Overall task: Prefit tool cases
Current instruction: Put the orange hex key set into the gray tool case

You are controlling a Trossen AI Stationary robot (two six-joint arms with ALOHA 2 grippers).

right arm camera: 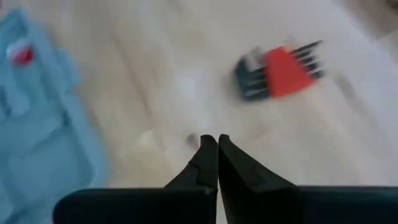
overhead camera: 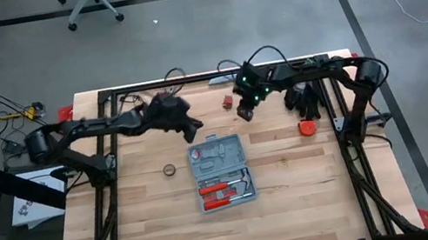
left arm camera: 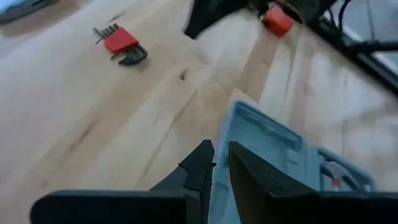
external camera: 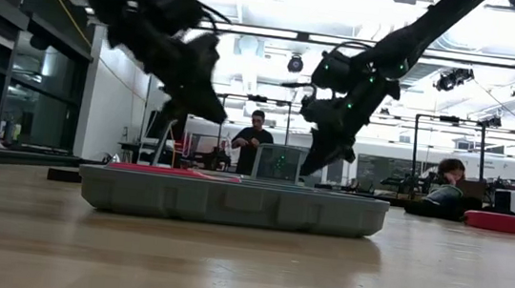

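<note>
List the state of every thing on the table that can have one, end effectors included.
Tool case: open, lying flat, red-handled tools in its slots.
Hex key set: loose on table, ungripped.
Left end effector: nearly closed, empty, above the case.
Right end effector: shut, empty, near the hex key set.

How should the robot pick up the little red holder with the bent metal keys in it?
Probably by the red holder itself, coming straight down from above. The key set lies flat on the bare table, so only its top is open. The block is its widest solid part; the thin keys fan out of it and could slip. The right hand, shut and empty, is nearest.
</note>
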